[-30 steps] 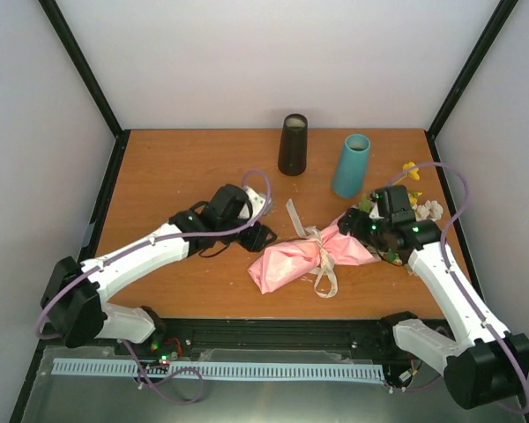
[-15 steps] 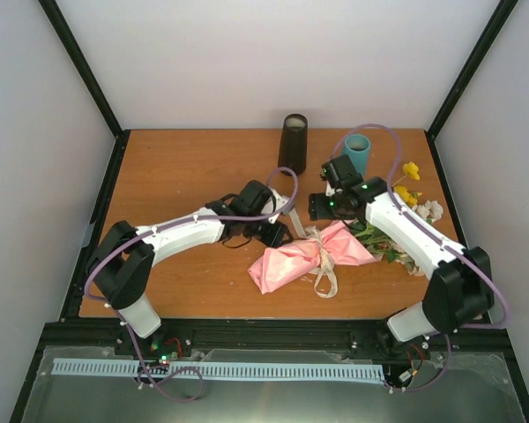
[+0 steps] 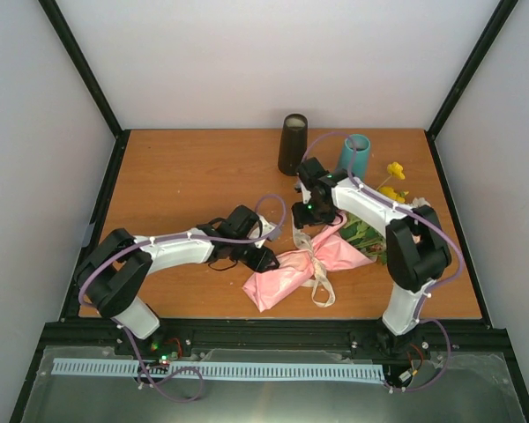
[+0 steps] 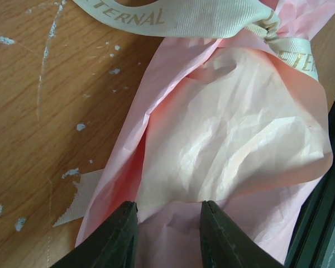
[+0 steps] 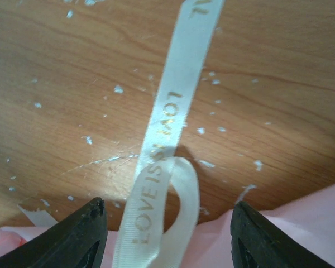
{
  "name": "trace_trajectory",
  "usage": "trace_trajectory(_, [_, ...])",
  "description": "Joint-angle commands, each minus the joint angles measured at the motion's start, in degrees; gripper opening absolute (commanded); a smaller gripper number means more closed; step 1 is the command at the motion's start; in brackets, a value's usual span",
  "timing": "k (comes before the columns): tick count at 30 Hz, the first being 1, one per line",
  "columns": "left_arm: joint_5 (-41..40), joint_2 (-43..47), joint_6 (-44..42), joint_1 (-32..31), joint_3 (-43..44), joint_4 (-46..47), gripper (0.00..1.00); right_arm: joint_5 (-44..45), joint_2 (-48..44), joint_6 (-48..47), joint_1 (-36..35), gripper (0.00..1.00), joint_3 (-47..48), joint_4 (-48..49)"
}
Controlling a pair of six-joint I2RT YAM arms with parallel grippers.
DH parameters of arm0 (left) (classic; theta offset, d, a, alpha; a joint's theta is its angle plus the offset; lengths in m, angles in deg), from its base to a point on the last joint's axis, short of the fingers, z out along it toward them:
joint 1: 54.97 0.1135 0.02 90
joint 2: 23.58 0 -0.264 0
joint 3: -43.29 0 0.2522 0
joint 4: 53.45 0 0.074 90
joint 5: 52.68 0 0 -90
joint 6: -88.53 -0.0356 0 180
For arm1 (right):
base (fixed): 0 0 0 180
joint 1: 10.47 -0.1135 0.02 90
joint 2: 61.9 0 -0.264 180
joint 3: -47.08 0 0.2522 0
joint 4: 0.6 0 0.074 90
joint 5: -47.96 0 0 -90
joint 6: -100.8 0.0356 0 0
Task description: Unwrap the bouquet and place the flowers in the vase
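Well, the bouquet lies on the table, its long way running near-left to far-right, flowers far-right. The left gripper is narrow around the pink paper; I can't tell if it pinches. The right gripper stands wide over the ribbon.

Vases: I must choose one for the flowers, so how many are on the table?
2. The dark vase stands at the far edge, near the middle; the teal vase stands just right of it, partly behind the right arm.
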Motion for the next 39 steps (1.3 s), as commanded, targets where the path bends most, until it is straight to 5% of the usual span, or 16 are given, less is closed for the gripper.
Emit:
trace_trajectory(1, [-1.4, 0.6, -0.6, 0.1, -0.8, 1.6, 0.33, -3.8, 3.5, -2.3, -2.5, 0.6, 2.4, -2.9])
trace_trajectory(11, [-2.2, 0.5, -2.0, 0.1, -0.4, 1.0, 0.33, -4.3, 7.8, -3.0, -4.0, 0.51, 2.2, -5.7])
trace_trajectory(21, [-3.4, 1.5, -4.0, 0.1, 0.3, 0.3, 0.31, -1.3, 7.1, -2.7, -4.0, 0.04, 5.1, -5.8])
trace_trajectory(39, [-7.5, 6.3, -3.9, 0.1, -1.0, -1.0, 0.3, 4.8, -9.6, 5.7, -4.0, 0.03, 9.3, 2.3])
